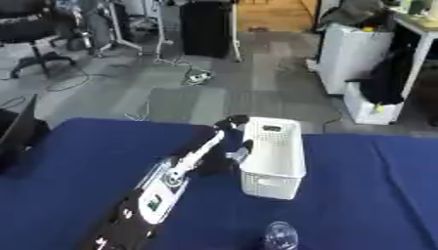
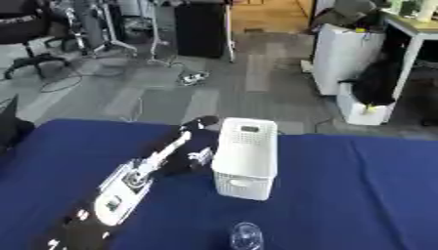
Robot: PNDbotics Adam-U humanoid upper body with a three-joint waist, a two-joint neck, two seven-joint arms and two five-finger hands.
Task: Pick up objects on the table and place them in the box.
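— Reaching over the blue bench [image 1: 85,146], the left hand [image 1: 229,124] meets the white box [image 1: 272,158]?
— Yes, at its far left rim; can't tell its fingers. A clear object [image 1: 280,235] lies near the front edge

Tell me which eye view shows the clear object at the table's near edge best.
Both about equally: the clear object shows only its top part above the picture's bottom edge. In both views it sits about equally low, cut about as much by the edge.
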